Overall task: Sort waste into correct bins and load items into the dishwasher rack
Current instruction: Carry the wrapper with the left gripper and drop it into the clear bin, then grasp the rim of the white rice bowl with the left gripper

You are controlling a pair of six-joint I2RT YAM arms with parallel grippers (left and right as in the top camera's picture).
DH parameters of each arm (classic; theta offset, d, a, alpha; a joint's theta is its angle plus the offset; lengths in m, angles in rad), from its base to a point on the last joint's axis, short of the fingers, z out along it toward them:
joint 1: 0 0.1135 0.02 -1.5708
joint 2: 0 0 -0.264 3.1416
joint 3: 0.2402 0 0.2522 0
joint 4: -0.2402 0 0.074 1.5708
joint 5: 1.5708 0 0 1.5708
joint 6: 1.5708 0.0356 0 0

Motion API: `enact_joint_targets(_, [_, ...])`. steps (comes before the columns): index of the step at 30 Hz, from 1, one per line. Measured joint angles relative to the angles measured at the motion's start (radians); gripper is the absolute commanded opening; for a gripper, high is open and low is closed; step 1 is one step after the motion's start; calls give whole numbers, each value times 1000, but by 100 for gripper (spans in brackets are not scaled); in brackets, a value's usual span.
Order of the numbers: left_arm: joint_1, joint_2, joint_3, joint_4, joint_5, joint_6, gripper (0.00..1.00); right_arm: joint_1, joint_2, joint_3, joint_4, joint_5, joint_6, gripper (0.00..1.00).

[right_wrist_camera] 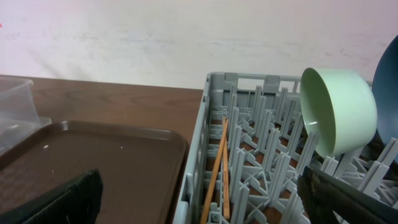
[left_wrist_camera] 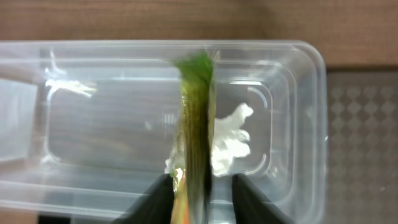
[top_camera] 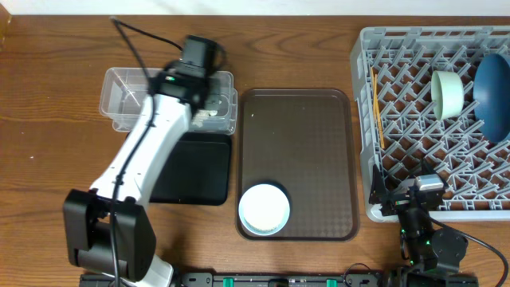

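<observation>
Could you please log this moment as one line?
left end effector: releasing wrapper over clear tub | right end effector: open, by rack

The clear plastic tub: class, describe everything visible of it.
The clear plastic tub is a transparent, glossy rectangle with rounded corners and a flat rim, upright on the wooden table, beyond the black tray and beside the brown tray. A white tissue wad lies inside; a yellow-green wrapper hangs over it between the fingers of the left gripper.

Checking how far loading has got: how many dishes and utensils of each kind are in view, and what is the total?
Bowls: 2 (mint-green bowl, white bowl)
Blue dish: 1
Chopsticks: 2
Total: 5
</observation>
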State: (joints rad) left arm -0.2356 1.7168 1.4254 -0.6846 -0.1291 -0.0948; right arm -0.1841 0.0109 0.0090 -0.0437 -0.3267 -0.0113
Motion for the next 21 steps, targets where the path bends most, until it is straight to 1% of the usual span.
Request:
enact_joint_targets(3, [59, 0, 0, 12, 92, 96, 50, 0, 0, 0, 0, 0, 0, 99])
enact_joint_targets(5, [77, 0, 0, -8, 141, 144, 52, 0, 0, 0, 0, 0, 0, 99])
enact_joint_targets(6, [79, 0, 0, -23, 163, 161, 53, 0, 0, 0, 0, 0, 0, 99])
enact_joint_targets(8, [74, -6, 0, -48, 203, 186, 58, 0, 0, 0, 0, 0, 0, 99])
enact_joint_targets(10, [61, -28, 0, -78, 251, 203, 59, 0, 0, 0, 0, 0, 0, 99])
enact_joint_targets(13, [28, -93, 0, -134, 315, 199, 58, 0, 0, 0, 0, 0, 0, 99])
enact_joint_targets(15, [-8, -155, 0, -188, 348, 174, 58, 0, 0, 0, 0, 0, 0, 99])
enact_joint_targets(18, [-87, -233, 2, -289, 371, 109, 59, 0, 0, 0, 0, 0, 0, 99])
enact_joint_targets(21, [-184, -256, -5, -346, 383, 25, 58, 0, 0, 0, 0, 0, 0, 99])
